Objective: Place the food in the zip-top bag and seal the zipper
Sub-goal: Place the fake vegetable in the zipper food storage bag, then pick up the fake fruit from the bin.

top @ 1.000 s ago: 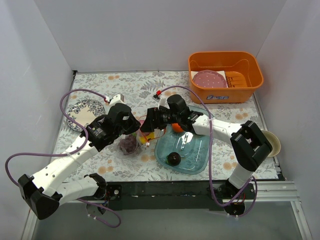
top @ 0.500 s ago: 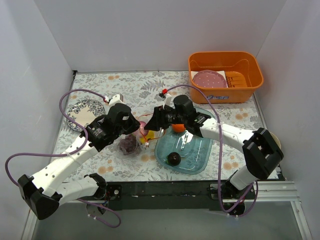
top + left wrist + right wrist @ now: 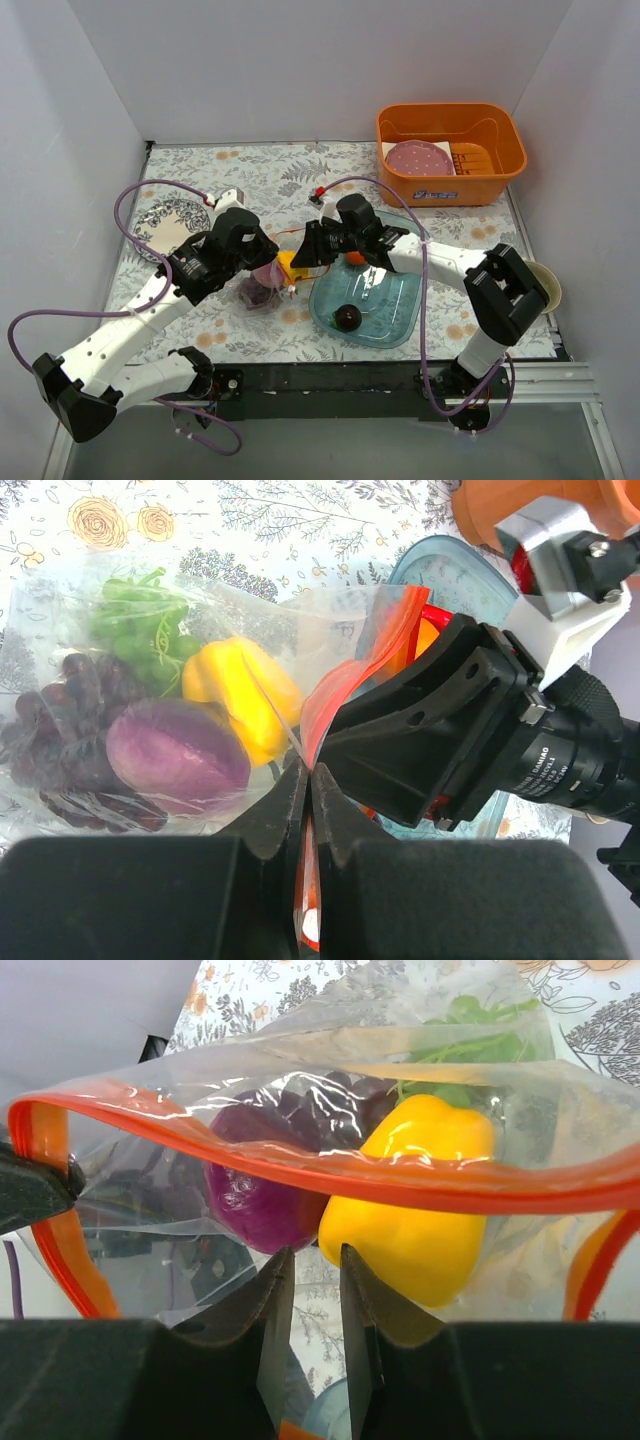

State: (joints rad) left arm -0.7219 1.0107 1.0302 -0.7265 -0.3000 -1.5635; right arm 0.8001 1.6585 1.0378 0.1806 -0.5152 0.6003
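The zip-top bag [image 3: 90, 600] lies left of the tray. It holds a yellow pepper [image 3: 240, 695], a purple onion [image 3: 175, 755], green grapes [image 3: 140, 630] and dark grapes [image 3: 60, 710]. My left gripper [image 3: 308, 770] is shut on the zipper [image 3: 345, 675] at the mouth's near end. My right gripper [image 3: 310, 1250] faces the open mouth just below the zipper [image 3: 350, 1175], its jaws a narrow gap apart with nothing between them. The pepper [image 3: 420, 1200] and onion [image 3: 265, 1180] show through the plastic. An orange [image 3: 352, 257] and a dark plum [image 3: 347, 317] sit in the blue tray [image 3: 395, 310].
An orange bin [image 3: 450, 152] at the back right holds a pink dotted disc [image 3: 420, 157]. A patterned plate [image 3: 165, 222] lies at the left edge, and a small bowl [image 3: 548, 285] at the right edge. White walls close in three sides.
My right gripper's jaws have narrowed from wide open to a small gap at the bag's mouth. My left gripper has kept its hold on the zipper.
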